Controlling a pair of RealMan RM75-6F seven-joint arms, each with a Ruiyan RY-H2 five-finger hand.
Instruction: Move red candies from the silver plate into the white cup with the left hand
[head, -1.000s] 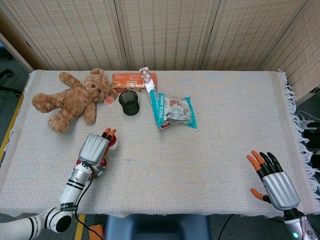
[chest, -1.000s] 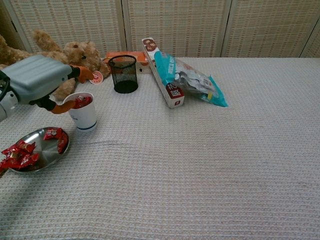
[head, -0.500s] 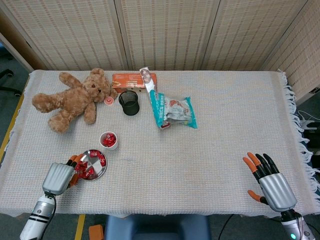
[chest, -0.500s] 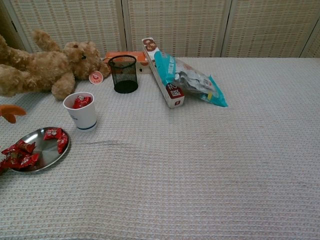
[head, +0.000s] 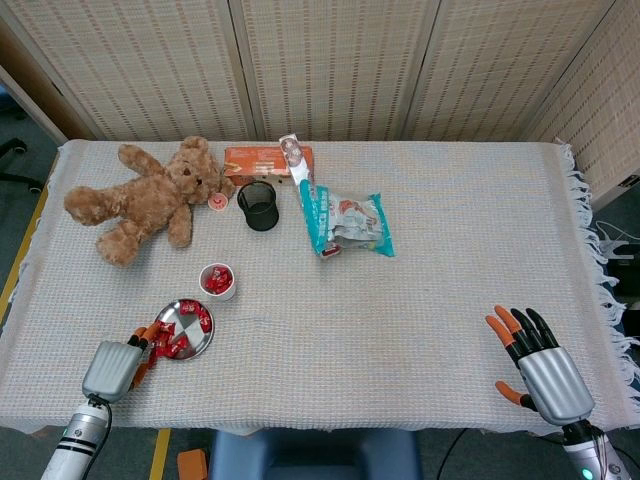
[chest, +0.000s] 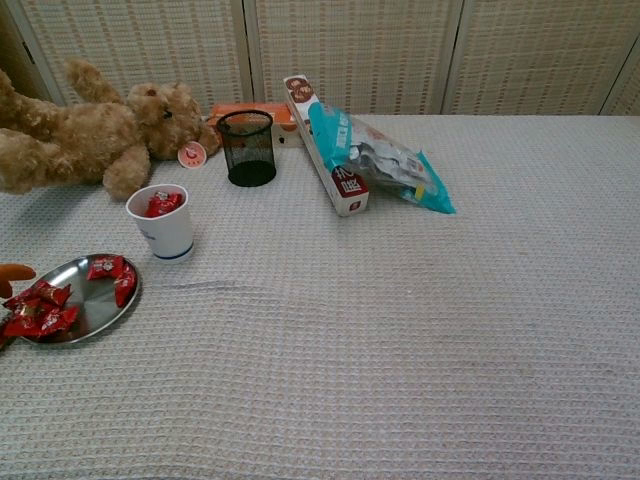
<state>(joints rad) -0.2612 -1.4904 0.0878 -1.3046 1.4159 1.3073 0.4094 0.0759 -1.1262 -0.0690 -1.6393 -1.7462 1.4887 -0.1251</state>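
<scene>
Head view: left hand (head: 115, 366) at lower left reaches the silver plate (head: 196, 343) of red candies (head: 181, 339), grip unclear; right hand (head: 540, 365) spread, lower right.

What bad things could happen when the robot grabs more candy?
The left hand reaches the plate at its near edge, so pressing the rim might tip it and spill candies. The cup stands close behind the plate; a clumsy lift could knock it over. The candies lie bunched, so the fingers may grab several or none.
</scene>
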